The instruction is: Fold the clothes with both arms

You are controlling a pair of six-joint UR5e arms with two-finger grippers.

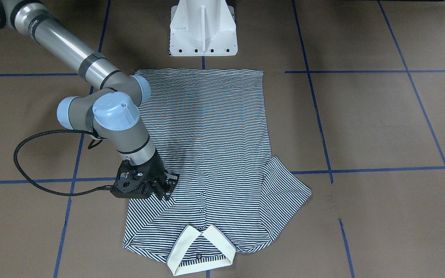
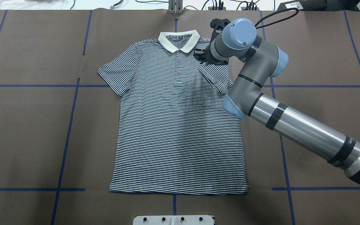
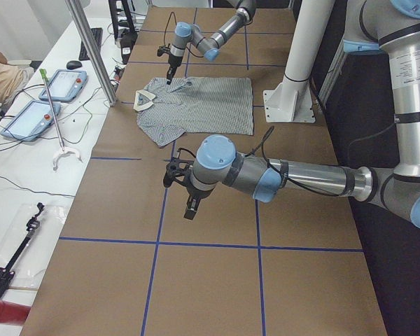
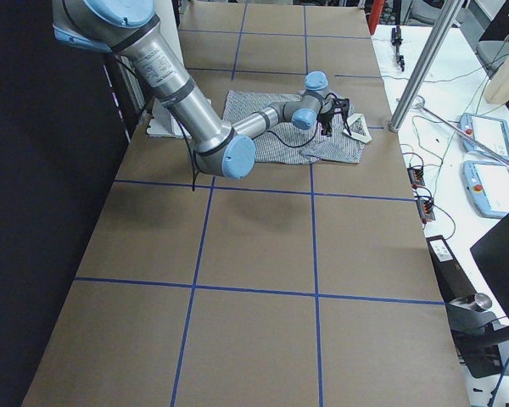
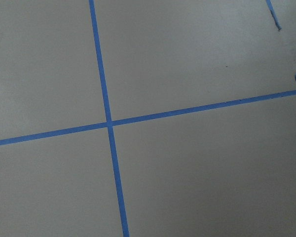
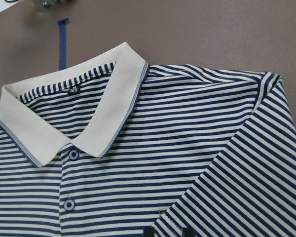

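Observation:
The striped polo shirt (image 2: 177, 125) lies flat and face up, its cream collar (image 2: 178, 40) at the table's far side from the robot. One sleeve (image 2: 214, 76) is folded in over the chest; the other sleeve (image 2: 117, 73) is spread out. My right gripper (image 2: 201, 57) (image 1: 167, 189) points down at the folded sleeve's hem, beside the placket. In the right wrist view its fingertips (image 6: 148, 231) barely show at the bottom edge; it is only slightly open. My left gripper (image 3: 189, 213) hovers over bare table well away from the shirt (image 3: 210, 105); it is open.
The white pedestal base (image 1: 203, 31) stands just behind the shirt's hem. Blue tape lines (image 5: 108, 123) grid the brown table. A black cable loop (image 1: 25, 170) hangs off the right wrist. Tablets (image 3: 35, 119) and a metal pole (image 3: 91, 49) line the operators' side.

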